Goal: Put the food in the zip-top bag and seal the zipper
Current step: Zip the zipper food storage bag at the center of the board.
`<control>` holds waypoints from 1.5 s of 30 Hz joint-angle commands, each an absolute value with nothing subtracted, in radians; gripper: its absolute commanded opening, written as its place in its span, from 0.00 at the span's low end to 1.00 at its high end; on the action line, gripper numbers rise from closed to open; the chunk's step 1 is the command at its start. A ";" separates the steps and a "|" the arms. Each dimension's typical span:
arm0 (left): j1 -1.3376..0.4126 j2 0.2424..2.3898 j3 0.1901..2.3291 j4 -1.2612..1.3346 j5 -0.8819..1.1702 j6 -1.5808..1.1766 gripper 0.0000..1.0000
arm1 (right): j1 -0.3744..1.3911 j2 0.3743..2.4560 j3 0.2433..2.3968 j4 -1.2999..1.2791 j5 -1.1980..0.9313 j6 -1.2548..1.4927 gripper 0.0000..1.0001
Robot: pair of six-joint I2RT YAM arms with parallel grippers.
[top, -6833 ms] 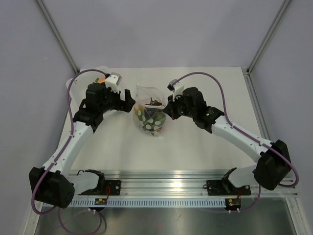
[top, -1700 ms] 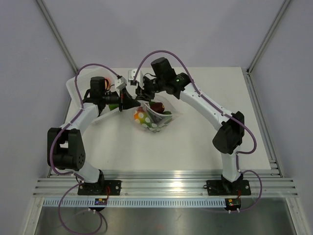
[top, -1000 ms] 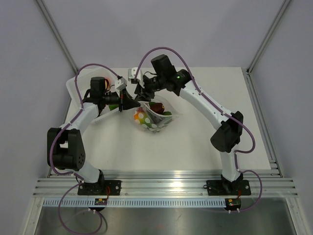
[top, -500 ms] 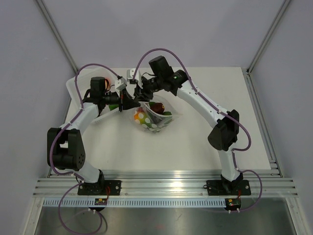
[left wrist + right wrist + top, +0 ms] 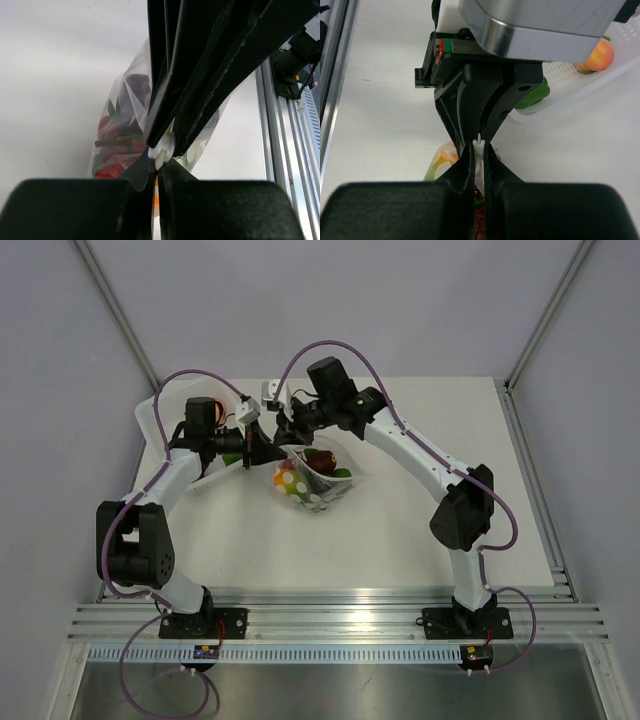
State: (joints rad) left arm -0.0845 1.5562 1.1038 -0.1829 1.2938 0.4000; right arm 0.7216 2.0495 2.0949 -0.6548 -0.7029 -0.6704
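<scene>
The zip-top bag (image 5: 316, 486) lies mid-table with the food (image 5: 322, 458) inside, red, green and dark pieces showing through the plastic (image 5: 116, 131). Both grippers meet nose to nose at its raised left mouth corner. My left gripper (image 5: 262, 447) is shut on the bag's edge (image 5: 157, 171), just below a small white slider (image 5: 163, 148) of the zipper. My right gripper (image 5: 285, 433) is shut on that white zipper piece (image 5: 479, 144), which pokes out between its fingertips (image 5: 479, 150). The rest of the seal strip runs right from the fingers along the bag's open mouth.
A white plastic tray (image 5: 158, 428) sits at the back left behind my left arm; in the right wrist view it (image 5: 570, 75) holds an orange piece (image 5: 597, 54) and a green piece (image 5: 534, 98). The aluminium rail (image 5: 330, 602) runs along the near edge.
My right gripper's jaws have closed onto the white zipper piece, and its arm has moved to the left and slightly up. The left gripper has moved down a little and closed on the bag.
</scene>
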 commanded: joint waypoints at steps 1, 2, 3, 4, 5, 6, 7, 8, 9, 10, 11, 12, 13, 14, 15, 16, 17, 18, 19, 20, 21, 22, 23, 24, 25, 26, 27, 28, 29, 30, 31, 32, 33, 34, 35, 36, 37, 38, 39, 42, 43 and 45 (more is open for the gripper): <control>-0.063 1.531 1.160 -0.172 1.313 0.433 0.00 | 0.721 1.942 2.037 -0.612 -0.690 -0.634 0.00; -0.058 1.529 1.160 -0.175 1.319 0.433 0.00 | 0.721 1.925 2.017 -0.609 -0.683 -0.632 0.00; -0.055 1.528 1.158 -0.176 1.322 0.436 0.00 | 0.721 1.908 1.964 -0.597 -0.680 -0.629 0.00; -0.054 1.520 1.158 -0.170 1.321 0.437 0.00 | 0.721 1.866 1.933 -0.568 -0.677 -0.624 0.00; -0.052 1.519 1.155 -0.169 1.322 0.437 0.00 | 0.721 1.850 1.902 -0.551 -0.664 -0.620 0.00; -0.052 1.516 1.152 -0.160 1.324 0.436 0.00 | 0.722 1.815 1.843 -0.536 -0.660 -0.611 0.00; -0.052 1.509 1.149 -0.153 1.325 0.431 0.00 | 0.721 1.800 1.820 -0.505 -0.651 -0.603 0.00; -0.052 1.506 1.141 -0.146 1.324 0.422 0.00 | 0.721 1.786 1.777 -0.494 -0.628 -0.591 0.00; -0.052 1.503 1.137 -0.138 1.324 0.423 0.00 | 0.721 1.758 1.758 -0.485 -0.617 -0.575 0.00; -0.052 1.500 1.131 -0.132 1.319 0.420 0.00 | 0.721 1.746 1.741 -0.479 -0.608 -0.569 0.00; -0.052 1.497 1.128 -0.121 1.309 0.404 0.00 | 0.721 1.734 1.711 -0.477 -0.589 -0.565 0.00; -0.052 1.496 1.124 -0.115 1.310 0.403 0.00 | 0.721 1.705 1.695 -0.476 -0.581 -0.555 0.00; -0.052 1.496 1.123 -0.112 1.310 0.403 0.00 | 0.721 1.691 1.678 -0.472 -0.571 -0.552 0.00; -0.052 1.496 1.121 -0.109 1.302 0.393 0.00 | 0.721 1.674 1.642 -0.471 -0.546 -0.548 0.00; -0.052 1.496 1.121 -0.104 1.302 0.391 0.00 | 0.721 1.643 1.623 -0.465 -0.534 -0.546 0.00; -0.052 1.496 1.121 -0.103 1.296 0.391 0.00 | 0.721 1.626 1.605 -0.462 -0.520 -0.546 0.00; -0.054 1.494 1.120 -0.101 1.292 0.387 0.00 | 0.721 1.609 1.565 -0.459 -0.496 -0.543 0.00; -0.052 1.494 1.120 -0.097 1.289 0.385 0.00 | 0.721 1.571 1.543 -0.453 -0.479 -0.542 0.00; -0.052 1.493 1.117 -0.095 1.284 0.385 0.00 | 0.719 1.554 1.517 -0.442 -0.465 -0.541 0.00; -0.052 1.491 1.117 -0.092 1.279 0.380 0.00 | 0.719 1.533 1.465 -0.439 -0.439 -0.541 0.00; -0.052 1.486 1.114 -0.072 1.273 0.374 0.00 | 0.719 1.496 1.441 -0.431 -0.425 -0.541 0.00; -0.052 1.485 1.100 -0.051 1.260 0.361 0.00 | 0.719 1.476 1.418 -0.431 -0.413 -0.540 0.00; -0.051 1.483 1.094 -0.029 1.256 0.330 0.00 | 0.719 1.461 1.373 -0.433 -0.393 -0.535 0.00; -0.051 1.482 1.089 -0.006 1.255 0.319 0.00 | 0.718 1.427 1.352 -0.436 -0.381 -0.532 0.00; -0.049 1.482 1.080 0.021 1.244 0.310 0.00 | 0.716 1.410 1.332 -0.437 -0.370 -0.528 0.00; -0.049 1.482 1.077 0.032 1.243 0.293 0.00 | 0.713 1.395 1.290 -0.439 -0.353 -0.519 0.00; -0.048 1.482 1.075 0.049 1.236 0.287 0.00 | 0.713 1.359 1.267 -0.436 -0.344 -0.512 0.00; -0.048 1.482 1.075 0.054 1.218 0.278 0.00 | 0.709 1.342 1.246 -0.436 -0.327 -0.505 0.00; -0.048 1.480 1.074 0.054 1.207 0.279 0.00 | 0.704 1.324 1.203 -0.433 -0.324 -0.496 0.00; -0.048 1.474 1.072 0.054 1.201 0.281 0.00 | 0.701 1.289 1.178 -0.425 -0.318 -0.491 0.00; -0.048 1.465 1.068 0.061 1.192 0.282 0.00 | 0.698 1.272 1.154 -0.420 -0.310 -0.488 0.00; -0.046 1.459 1.060 0.074 1.186 0.282 0.00 | 0.695 1.256 1.114 -0.417 -0.287 -0.482 0.00; -0.046 1.454 1.057 0.080 1.180 0.279 0.00 | 0.695 1.226 1.097 -0.416 -0.276 -0.482 0.00; -0.043 1.444 1.055 0.084 1.174 0.281 0.00 | 0.695 1.212 1.076 -0.416 -0.259 -0.477 0.00; -0.041 1.440 1.051 0.089 1.169 0.278 0.00 | 0.693 1.200 1.069 -0.416 -0.252 -0.465 0.00; -0.040 1.440 1.051 0.090 1.169 0.278 0.00 | 0.693 1.177 1.063 -0.416 -0.247 -0.457 0.00; -0.037 1.440 1.049 0.091 1.164 0.278 0.00 | 0.692 1.166 1.058 -0.417 -0.242 -0.446 0.00; -0.035 1.436 1.049 0.091 1.158 0.275 0.00 | 0.692 1.155 1.045 -0.419 -0.239 -0.427 0.00; -0.034 1.434 1.046 0.092 1.157 0.273 0.00 | 0.692 1.135 1.037 -0.420 -0.238 -0.417 0.00; -0.034 1.433 1.042 0.110 1.149 0.265 0.00 | 0.692 1.091 1.002 -0.431 -0.238 -0.390 0.00; -0.032 1.434 1.040 0.117 1.147 0.255 0.00 | 0.692 1.080 0.988 -0.436 -0.229 -0.385 0.00; -0.032 1.434 1.037 0.133 1.137 0.249 0.00 | 0.692 1.052 0.979 -0.460 -0.216 -0.373 0.00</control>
State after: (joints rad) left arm -0.0605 1.4700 1.0370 0.0109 1.2057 0.2527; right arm 0.7036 1.1114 0.9955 -0.3973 -0.2588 -0.4198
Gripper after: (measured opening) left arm 0.003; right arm 0.077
